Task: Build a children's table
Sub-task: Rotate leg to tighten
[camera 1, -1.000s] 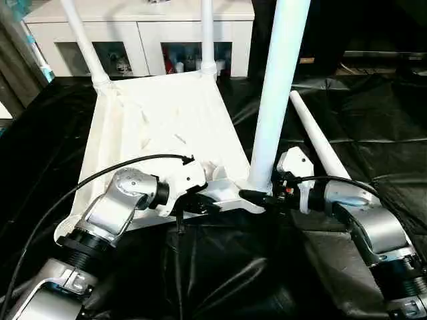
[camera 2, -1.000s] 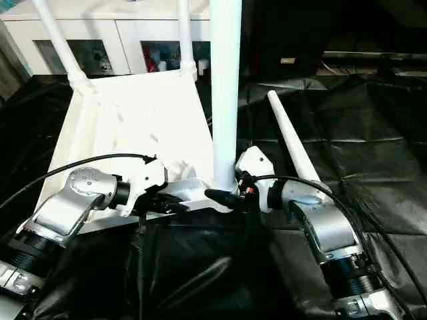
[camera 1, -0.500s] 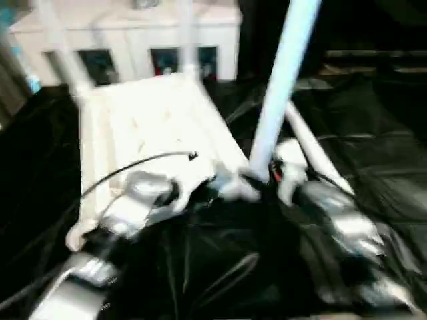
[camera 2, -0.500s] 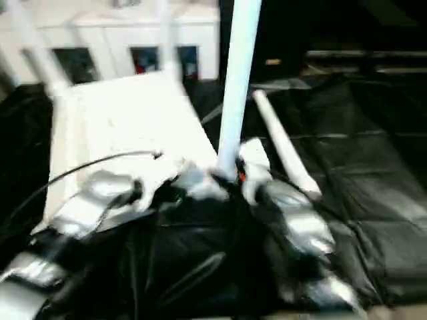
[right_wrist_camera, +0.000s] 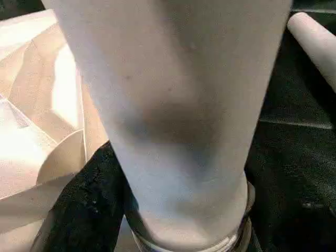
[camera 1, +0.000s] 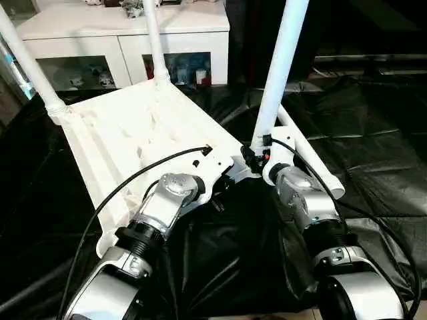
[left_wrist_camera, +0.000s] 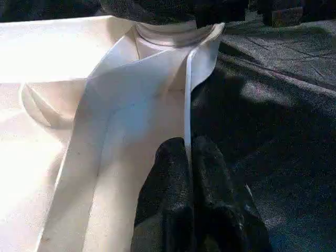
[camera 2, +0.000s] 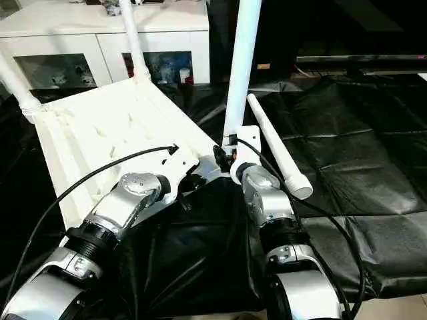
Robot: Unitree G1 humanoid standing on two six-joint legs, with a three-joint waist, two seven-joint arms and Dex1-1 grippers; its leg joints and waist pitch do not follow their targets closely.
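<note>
The children's table lies upside down on black cloth, its ribbed underside (camera 1: 127, 133) facing up. Two white legs (camera 1: 152, 37) (camera 1: 30, 67) stand in the far corner sockets. A third leg (camera 1: 279, 70) stands in the near right socket, and my right gripper (camera 1: 253, 157) is shut around its base (right_wrist_camera: 173, 94), one black finger (right_wrist_camera: 89, 194) beside it. My left gripper (camera 1: 219, 195) is shut on the table top's thin near rim (left_wrist_camera: 187, 94), close to that socket. A loose fourth leg (camera 2: 277, 147) lies on the cloth to the right.
A white cabinet (camera 1: 120, 37) with glass doors stands behind the table. Wrinkled black cloth (camera 1: 373, 133) covers the surface around and to the right. A black cable (camera 1: 133, 173) arcs over my left forearm.
The whole picture has shifted and blurred in between, so the camera moved. Both grippers keep the same holds, on the rim and on the leg's base.
</note>
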